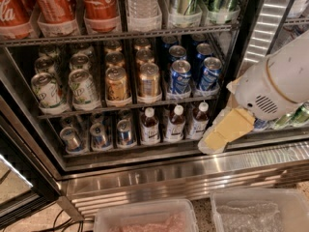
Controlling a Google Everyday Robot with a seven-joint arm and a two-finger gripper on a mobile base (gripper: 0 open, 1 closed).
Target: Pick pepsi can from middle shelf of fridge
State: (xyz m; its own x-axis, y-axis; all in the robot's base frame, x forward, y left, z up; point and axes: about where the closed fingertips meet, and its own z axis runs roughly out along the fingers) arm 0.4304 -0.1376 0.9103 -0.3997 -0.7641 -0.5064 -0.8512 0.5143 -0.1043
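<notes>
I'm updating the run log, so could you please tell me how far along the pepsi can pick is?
Done: the fridge looks open and the arm is at it. In hand: the gripper hangs low on the right, beside the small bottles, below the middle shelf. Left: rise, grasp a pepsi can and lift it out; none has left its row.
</notes>
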